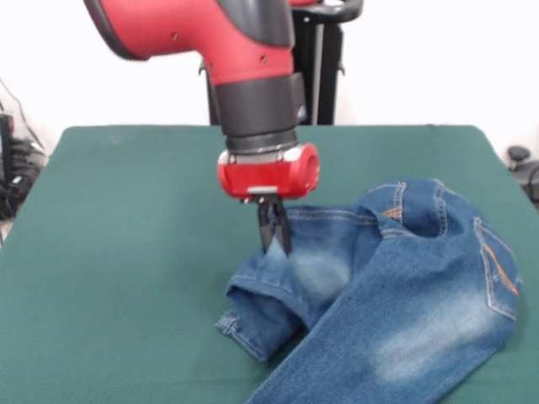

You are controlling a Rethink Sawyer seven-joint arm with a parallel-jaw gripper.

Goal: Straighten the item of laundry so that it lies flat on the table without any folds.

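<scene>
Blue denim with pale faded patches, the jeans [404,295] lie on the right half of the table [126,252] as the front camera shows it, close to the near edge. They are not flat: one leg runs down toward the bottom edge of the picture, while the other is doubled over toward the middle of the table, its hemmed cuff turned back on itself at the lower left of the bundle. The waistband sits at the upper right, curled open, with orange-tan stitching showing on a pocket along the right side. The gripper [274,240] points down at a slant onto the upper edge of the folded leg, its two dark fingers drawn close together and touching the cloth, apparently pinching a bit of denim. Above it the red and black arm [227,42] comes in from the upper left. The dark green table top lies bare to the left.
</scene>
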